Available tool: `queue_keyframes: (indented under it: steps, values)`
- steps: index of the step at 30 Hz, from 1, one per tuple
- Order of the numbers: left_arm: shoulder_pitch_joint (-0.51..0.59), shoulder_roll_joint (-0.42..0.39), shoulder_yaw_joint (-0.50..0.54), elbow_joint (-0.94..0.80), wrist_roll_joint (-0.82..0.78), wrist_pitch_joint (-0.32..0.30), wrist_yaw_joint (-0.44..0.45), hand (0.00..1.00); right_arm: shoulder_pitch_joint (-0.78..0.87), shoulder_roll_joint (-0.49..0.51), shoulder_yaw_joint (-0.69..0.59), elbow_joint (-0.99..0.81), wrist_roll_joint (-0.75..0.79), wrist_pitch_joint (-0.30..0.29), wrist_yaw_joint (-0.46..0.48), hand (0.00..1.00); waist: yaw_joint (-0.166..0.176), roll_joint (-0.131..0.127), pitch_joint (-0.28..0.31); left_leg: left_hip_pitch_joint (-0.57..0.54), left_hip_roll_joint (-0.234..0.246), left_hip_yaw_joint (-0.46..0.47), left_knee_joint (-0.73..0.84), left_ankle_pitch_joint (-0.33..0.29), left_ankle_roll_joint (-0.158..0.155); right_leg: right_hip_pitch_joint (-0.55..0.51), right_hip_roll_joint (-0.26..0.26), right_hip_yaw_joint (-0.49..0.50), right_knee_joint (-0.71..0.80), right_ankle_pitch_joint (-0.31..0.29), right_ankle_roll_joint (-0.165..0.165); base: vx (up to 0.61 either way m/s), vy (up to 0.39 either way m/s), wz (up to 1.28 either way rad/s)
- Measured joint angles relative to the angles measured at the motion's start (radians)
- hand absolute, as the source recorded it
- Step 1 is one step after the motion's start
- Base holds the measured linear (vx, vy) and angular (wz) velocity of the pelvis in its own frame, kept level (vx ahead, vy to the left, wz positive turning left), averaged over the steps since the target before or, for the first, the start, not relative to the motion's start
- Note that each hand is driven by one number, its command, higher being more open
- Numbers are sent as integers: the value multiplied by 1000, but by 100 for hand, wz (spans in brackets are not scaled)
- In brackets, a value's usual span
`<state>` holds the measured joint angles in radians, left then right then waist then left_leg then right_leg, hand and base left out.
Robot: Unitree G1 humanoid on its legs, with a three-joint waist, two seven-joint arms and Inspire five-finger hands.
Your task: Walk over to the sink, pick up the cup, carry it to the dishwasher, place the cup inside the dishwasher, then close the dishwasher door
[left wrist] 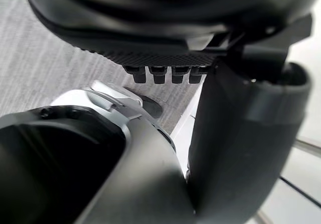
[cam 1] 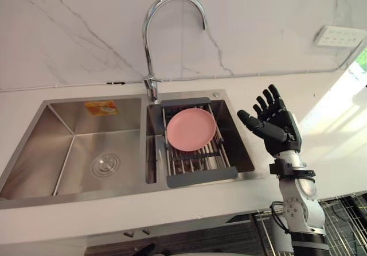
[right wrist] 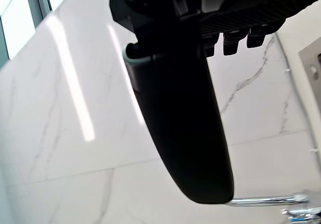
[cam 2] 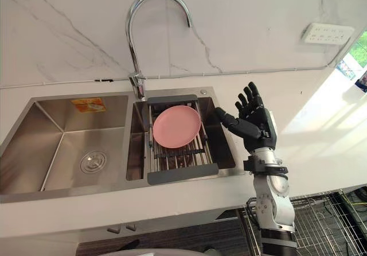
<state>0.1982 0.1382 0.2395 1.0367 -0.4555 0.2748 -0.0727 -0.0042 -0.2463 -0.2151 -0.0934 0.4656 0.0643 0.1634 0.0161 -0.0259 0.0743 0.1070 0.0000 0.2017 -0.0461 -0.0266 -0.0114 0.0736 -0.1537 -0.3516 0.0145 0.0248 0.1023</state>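
Observation:
A steel double sink [cam 1: 63, 127] is set in the white counter before me. Across its right basin lies a grey drying rack [cam 1: 200, 177] holding a pink plate [cam 1: 191, 129]. My right hand [cam 1: 275, 124] is raised over the counter just right of the sink, palm toward the rack, open with straight, spread fingers and holding nothing. In the right wrist view its thumb [right wrist: 180, 123] stands before the marble wall. My left hand [left wrist: 160, 73] hangs low over grey floor, fingers relaxed and empty.
A tall curved faucet [cam 1: 150, 38] rises behind the divider between the basins. A white wall socket [cam 1: 339, 36] sits at the upper right. Below the counter edge at the lower right is a wire basket [cam 2: 327, 221]. The left basin has a drain [cam 1: 106, 165].

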Motion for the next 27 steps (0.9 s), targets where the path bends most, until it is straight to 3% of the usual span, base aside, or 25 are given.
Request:
queue_keyframes:
  steps: [5,8,13,19,27]
  values:
    - [-1,0,-3,-14,142,-30,1,100,0,-87,-43,47,-248,22,86,100,-10,-7,-9,7,1,33,1,-5,-41,5,-4,-15,-1,0,0,61,11,-1]
    - [1,1,-8,-19,143,-30,2,100,-4,-120,-39,47,-316,22,118,100,-15,-9,-11,8,1,42,-1,-5,-41,11,-4,-30,-5,0,1,14,2,10]
    - [8,7,-8,-45,143,2,-20,100,-53,-135,-7,75,-490,-33,147,100,-18,-22,-21,9,2,41,-5,0,-48,14,-3,-42,-14,0,1,-20,-14,3]
    - [20,15,-11,-51,143,19,-43,100,-67,-187,69,81,-580,-108,191,100,-31,-28,-37,17,1,38,-38,25,-58,14,1,-66,-24,0,0,-56,-29,2]
    - [23,16,-14,-52,143,25,-46,100,-116,-187,142,158,-686,-151,196,100,-31,-26,-47,5,5,26,-39,39,-47,20,12,-79,-53,17,-8,-53,-24,4]
